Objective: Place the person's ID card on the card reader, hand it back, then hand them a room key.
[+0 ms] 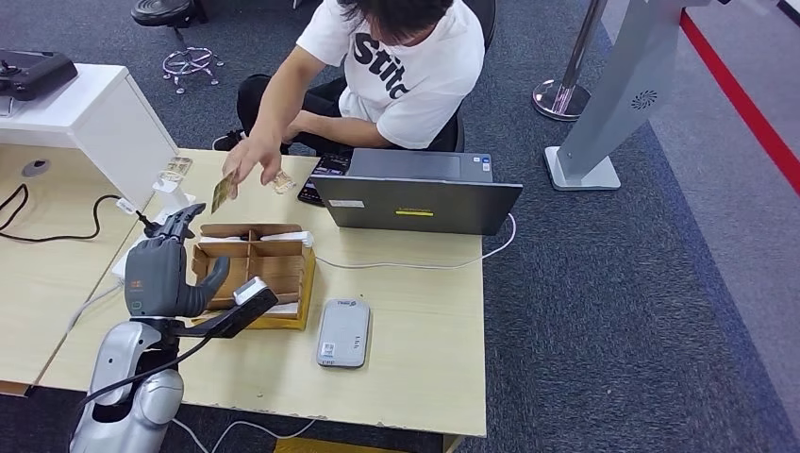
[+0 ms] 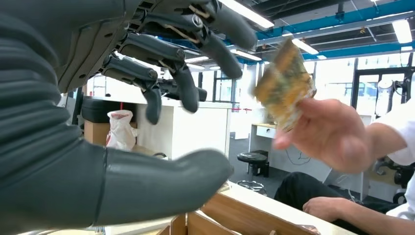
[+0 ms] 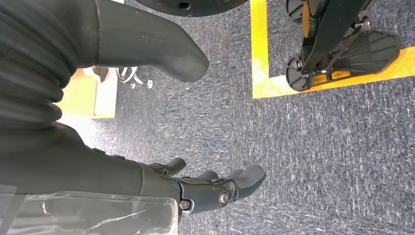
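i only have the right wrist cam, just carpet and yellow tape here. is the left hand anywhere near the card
Observer: Yes. In the head view the left hand is raised over the desk, close to the card the person's hand holds out.
Operator: has it got hold of the card
Observer: No. In the left wrist view the fingers are spread apart, with a gap to the card; the person is holding it.
Operator: where's the reader
Observer: A grey card reader lies flat on the desk, beside the cardboard box on the robot's right.
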`<state>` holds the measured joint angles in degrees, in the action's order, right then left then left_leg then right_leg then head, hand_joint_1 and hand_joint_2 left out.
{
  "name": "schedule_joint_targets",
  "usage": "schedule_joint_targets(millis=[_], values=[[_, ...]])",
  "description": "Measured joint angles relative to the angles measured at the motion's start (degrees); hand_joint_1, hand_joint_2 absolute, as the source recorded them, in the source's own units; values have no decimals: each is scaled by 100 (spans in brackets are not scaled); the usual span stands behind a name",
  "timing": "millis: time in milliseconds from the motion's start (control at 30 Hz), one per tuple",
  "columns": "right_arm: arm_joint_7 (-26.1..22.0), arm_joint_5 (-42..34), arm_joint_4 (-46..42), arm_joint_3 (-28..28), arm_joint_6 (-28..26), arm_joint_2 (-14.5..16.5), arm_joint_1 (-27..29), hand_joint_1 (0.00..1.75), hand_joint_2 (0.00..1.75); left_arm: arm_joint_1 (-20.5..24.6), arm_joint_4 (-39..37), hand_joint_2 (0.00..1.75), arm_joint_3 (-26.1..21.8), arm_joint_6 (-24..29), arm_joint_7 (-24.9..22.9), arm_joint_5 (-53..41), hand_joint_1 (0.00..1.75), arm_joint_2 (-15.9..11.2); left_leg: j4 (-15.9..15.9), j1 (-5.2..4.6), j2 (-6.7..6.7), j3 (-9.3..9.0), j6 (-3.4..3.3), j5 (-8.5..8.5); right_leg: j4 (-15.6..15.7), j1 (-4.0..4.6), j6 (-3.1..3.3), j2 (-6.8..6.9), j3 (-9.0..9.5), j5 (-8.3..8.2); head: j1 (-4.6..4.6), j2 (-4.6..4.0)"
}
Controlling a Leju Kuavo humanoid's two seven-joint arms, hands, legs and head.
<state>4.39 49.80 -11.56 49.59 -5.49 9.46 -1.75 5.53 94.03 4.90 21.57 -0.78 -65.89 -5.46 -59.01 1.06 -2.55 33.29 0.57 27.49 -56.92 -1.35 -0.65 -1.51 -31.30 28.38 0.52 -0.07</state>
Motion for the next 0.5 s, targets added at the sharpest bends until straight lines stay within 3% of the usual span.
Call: schedule_joint_targets(millis=[133, 233, 367, 433, 500], values=[[0, 4, 0, 3, -3, 0, 0, 0, 175, -26, 2, 175, -54, 146, 114, 199, 0, 9, 0, 0, 0, 0, 0, 0, -1, 0, 0, 0, 1, 0, 1, 0], [-7, 6, 0, 21, -18, 0, 1, 0, 175, -168, 80, 175, -165, 577, 553, 897, 0, 67, 0, 0, 1, 1, 0, 0, -1, 0, 0, -2, 1, 0, 0, 0], [-46, -47, 0, 101, -108, 13, 5, 0, 175, -752, 638, 175, -481, 1397, 2144, 3326, 0, 360, 3, -1, 7, 4, -1, 8, 1, -1, -2, -10, -1, 5, -1, 0], [-64, -114, 0, 182, -184, 39, 15, 0, 175, -1186, 1031, 175, -836, 1283, 3003, 5082, 0, 655, 3, -2, 10, 1, -3, 17, 3, -1, -5, -12, 0, 12, -2, 0], [-88, -167, 0, 275, -244, 75, 27, 0, 175, -1562, 1283, 175, -1370, 746, 3554, 6499, 0, 998, 3, -2, 7, 0, -6, 22, 5, -1, -9, -9, 1, 17, -3, 0]])
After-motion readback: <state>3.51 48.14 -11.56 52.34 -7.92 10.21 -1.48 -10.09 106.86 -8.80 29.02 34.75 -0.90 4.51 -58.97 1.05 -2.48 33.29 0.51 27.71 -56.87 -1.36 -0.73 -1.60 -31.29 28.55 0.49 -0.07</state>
